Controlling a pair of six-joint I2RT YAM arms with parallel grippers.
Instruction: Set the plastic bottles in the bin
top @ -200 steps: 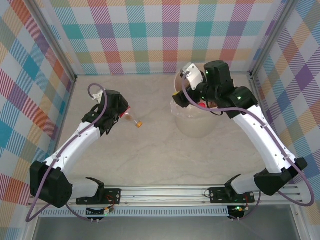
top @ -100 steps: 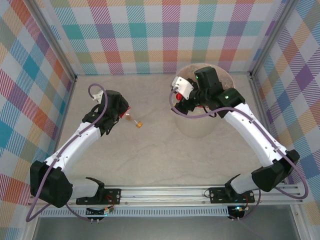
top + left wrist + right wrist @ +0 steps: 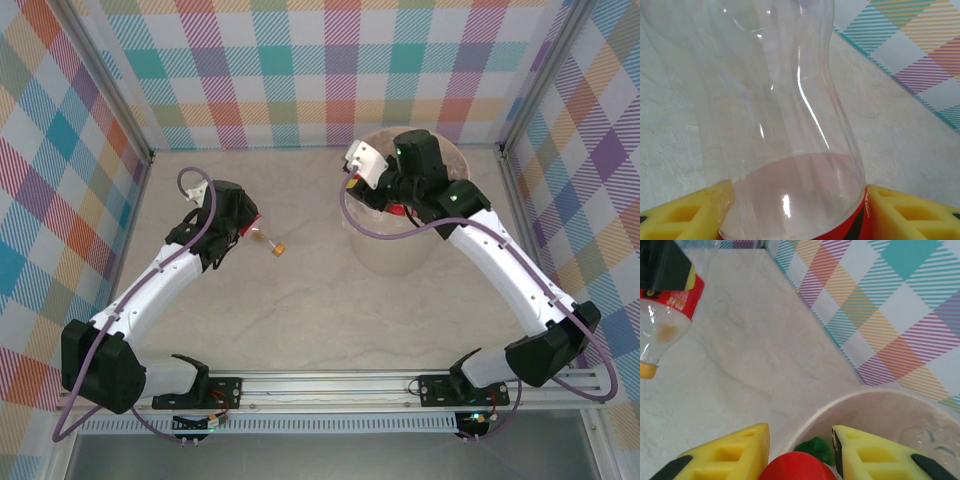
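**Two robot arms at a table: one bottle held, the bin beneath the other arm**

In the overhead view, a pale marbled table [image 3: 300, 320] is seen, walled on three sides by checked panels [image 3: 300, 70] in many colours. The left arm [image 3: 160, 275] is extended from the lower left toward the middle of the frame. At its end, the left gripper [image 3: 250, 228] is closed on a clear bottle [image 3: 266, 238]. The bottle is held left of centre, with its orange cap [image 3: 280, 248] pointed toward the lower right. It is lifted off the table.

In the left wrist view, the bottle's clear body is seen close up. It is gripped at its red label [image 3: 850, 230], along the bottom edge, between two yellow fingers [image 3: 910, 210].

The bin [image 3: 395, 262], a round cream-white bucket, is placed right of centre in the upper half of the overhead view, well apart from the held bottle. The right arm [image 3: 500, 260] is extended from the lower right, and its end is held over the bin's left part.

In the right wrist view, the right gripper [image 3: 799, 432] is shown at the bottom edge, with only a narrow gap between its yellow fingers. A red cap [image 3: 795, 467] is seen in that gap, but whether it is pinched or merely lies below cannot be told. The bin's curved rim is seen at the lower right. Inside it, a green bottle [image 3: 815, 447] and a second clear bottle [image 3: 930, 437] are partly seen.
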